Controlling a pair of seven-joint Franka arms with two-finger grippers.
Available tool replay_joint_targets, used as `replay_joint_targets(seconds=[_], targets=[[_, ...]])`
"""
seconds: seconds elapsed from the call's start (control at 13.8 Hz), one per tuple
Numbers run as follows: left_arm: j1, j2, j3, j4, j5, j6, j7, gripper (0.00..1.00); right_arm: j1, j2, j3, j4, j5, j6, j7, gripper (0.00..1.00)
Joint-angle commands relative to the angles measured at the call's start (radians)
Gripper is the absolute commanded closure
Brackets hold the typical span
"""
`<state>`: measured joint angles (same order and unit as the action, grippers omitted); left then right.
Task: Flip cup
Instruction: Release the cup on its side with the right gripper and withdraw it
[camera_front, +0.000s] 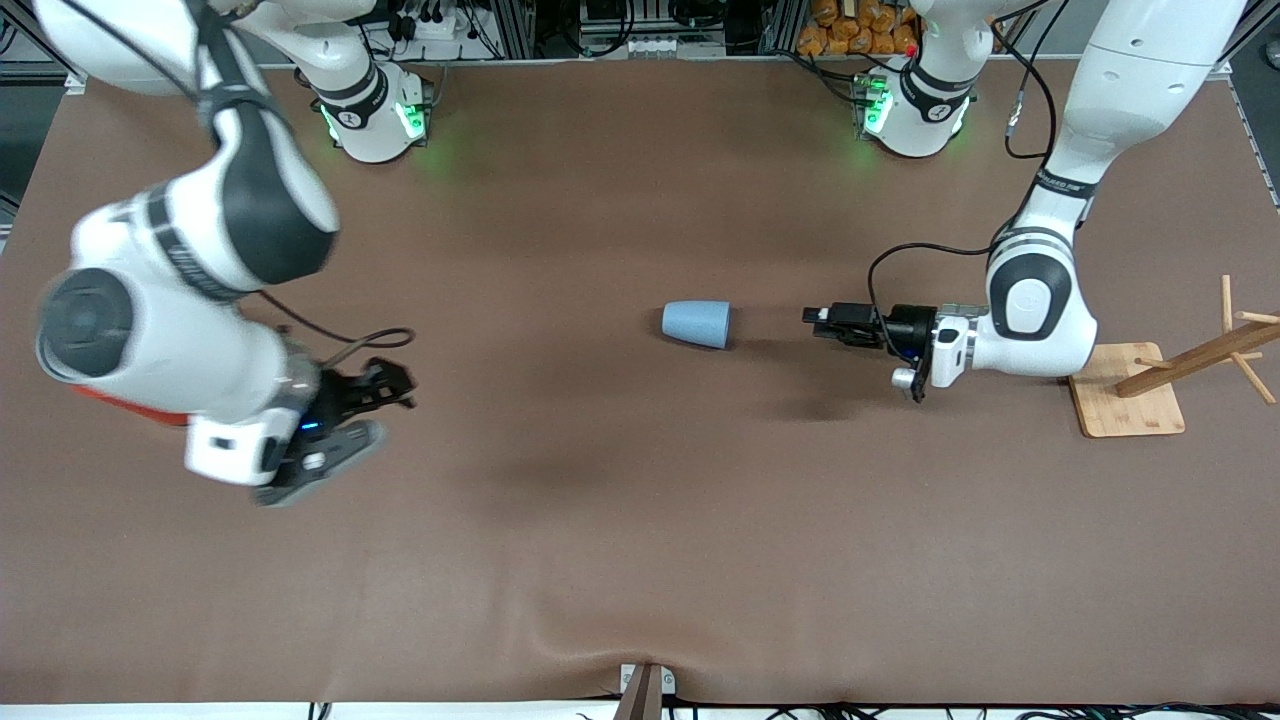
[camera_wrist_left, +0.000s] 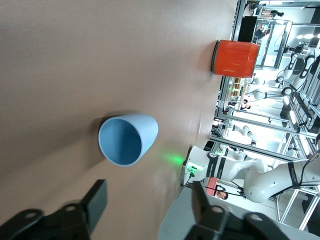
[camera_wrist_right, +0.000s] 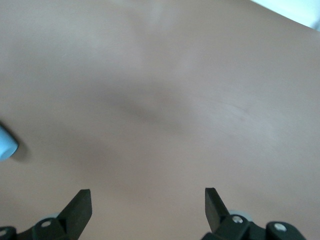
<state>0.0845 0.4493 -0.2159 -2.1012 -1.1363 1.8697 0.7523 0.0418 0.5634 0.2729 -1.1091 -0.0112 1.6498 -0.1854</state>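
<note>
The light-blue cup (camera_front: 697, 323) lies on its side in the middle of the brown table (camera_front: 640, 560), its mouth toward the left arm's end. In the left wrist view the cup (camera_wrist_left: 127, 139) shows its darker blue inside. My left gripper (camera_front: 812, 320) is well above the table beside the cup's mouth, a short gap away, open and empty (camera_wrist_left: 149, 192). My right gripper (camera_front: 390, 410) hangs over the table toward the right arm's end, open and empty (camera_wrist_right: 147, 192). A sliver of the cup (camera_wrist_right: 6, 142) shows at the edge of the right wrist view.
A wooden peg rack (camera_front: 1200, 355) on a wooden board (camera_front: 1125, 400) stands at the left arm's end. An orange can (camera_wrist_left: 235, 58) stands at the right arm's end, mostly hidden under the right arm in the front view (camera_front: 120, 405).
</note>
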Motion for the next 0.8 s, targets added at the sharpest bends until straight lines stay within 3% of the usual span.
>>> replay_joint_targets(seconds=[0.0,0.29,0.58,0.72], targets=[[-0.067,-0.003,-0.005,-0.025,-0.075,0.083,0.033,0.33,-0.059,-0.046,0.034,-0.031,0.011,-0.040,0.145,0.00],[-0.118,0.017,-0.005,-0.056,-0.164,0.146,0.088,0.35,-0.051,-0.207,-0.041,-0.081,-0.001,-0.189,0.447,0.00],[-0.150,0.084,-0.005,-0.063,-0.275,0.166,0.235,0.38,-0.048,-0.468,-0.211,-0.297,0.097,-0.196,0.420,0.00],[-0.161,0.086,-0.005,-0.063,-0.278,0.180,0.243,0.41,-0.045,-0.565,-0.228,-0.383,0.099,-0.193,0.408,0.00]])
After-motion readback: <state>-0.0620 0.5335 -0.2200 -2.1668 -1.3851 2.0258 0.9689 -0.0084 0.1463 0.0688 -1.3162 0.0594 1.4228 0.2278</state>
